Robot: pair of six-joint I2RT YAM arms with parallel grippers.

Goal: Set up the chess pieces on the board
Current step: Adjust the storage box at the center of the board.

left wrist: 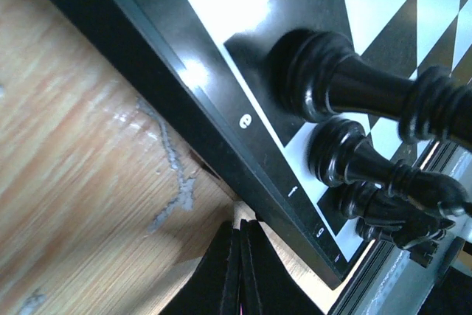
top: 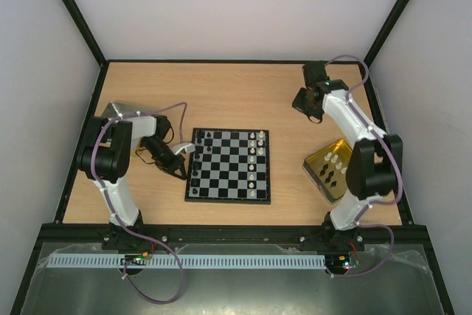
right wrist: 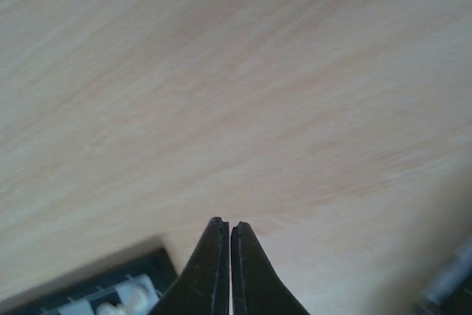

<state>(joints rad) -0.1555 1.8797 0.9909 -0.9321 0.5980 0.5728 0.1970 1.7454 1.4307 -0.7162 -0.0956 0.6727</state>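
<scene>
Left gripper [left wrist: 240, 226] closed, empty, tips just off board [left wrist: 184, 86] edge, black pieces [left wrist: 332, 86] standing ahead. Right gripper [right wrist: 223, 223] closed, empty, over table [right wrist: 221, 71]. Loose pieces [top: 333, 169] in tin [top: 313, 161] well behind right tips; right arm nearer.

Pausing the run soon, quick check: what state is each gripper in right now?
Left gripper: closed, holding nothing.
Right gripper: closed, holding nothing.
</scene>
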